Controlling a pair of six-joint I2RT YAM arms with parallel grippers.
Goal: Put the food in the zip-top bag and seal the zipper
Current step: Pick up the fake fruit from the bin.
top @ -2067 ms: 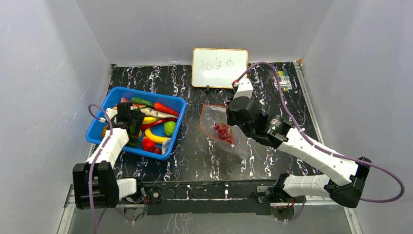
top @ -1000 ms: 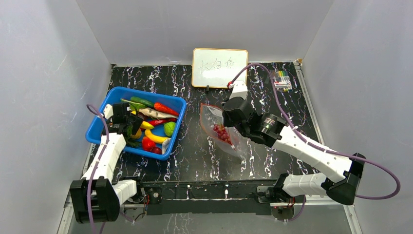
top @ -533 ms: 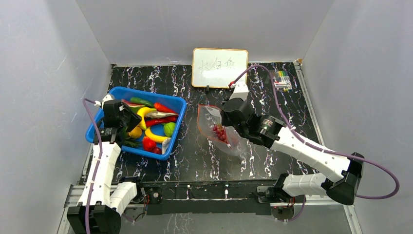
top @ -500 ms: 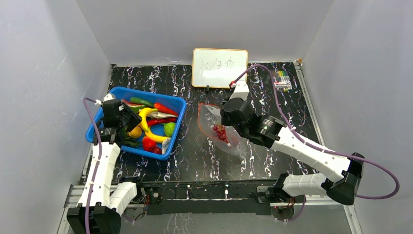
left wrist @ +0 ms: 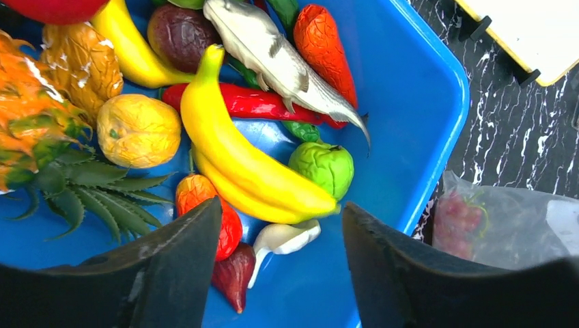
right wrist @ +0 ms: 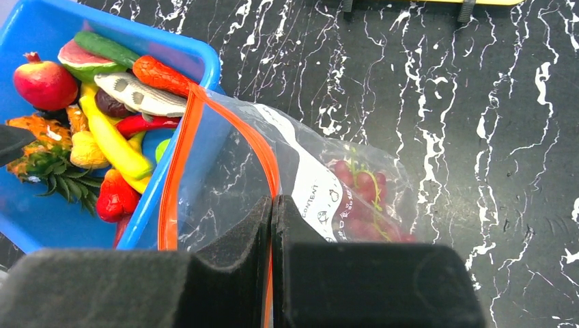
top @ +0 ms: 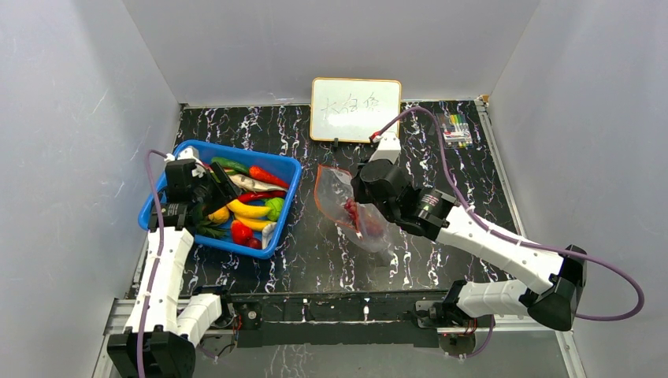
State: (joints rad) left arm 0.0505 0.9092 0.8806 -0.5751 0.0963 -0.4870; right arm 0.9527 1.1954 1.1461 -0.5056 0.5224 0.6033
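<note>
The right gripper (right wrist: 272, 205) clamps the crinkly bag's (right wrist: 321, 184) orange zipper (right wrist: 181, 157); at its 9 o'clock, the left gripper (left wrist: 280, 212) gapes empty over a curved banana (left wrist: 239, 150).

**Robot manipulation laboratory: enclosed test cell.** Plain pale-grey panels (top: 71, 118) wall in the work area on the left, rear and right. Two white-and-black articulated arms, the left arm (top: 164, 264) and the right arm (top: 504, 248), are bolted side by side to a frame (top: 331, 311) at the near edge of a black, white-veined marble-pattern surface (top: 315, 248). Purple cables (top: 641, 291) loop from them. A small whiteboard (top: 355, 109) with handwritten characters stands against the rear panel, with a pack of coloured markers (top: 457, 130) near it on the right. The goods are props: plastic toy food (top: 248, 209) in a blue plastic basket (top: 244, 150).
</note>
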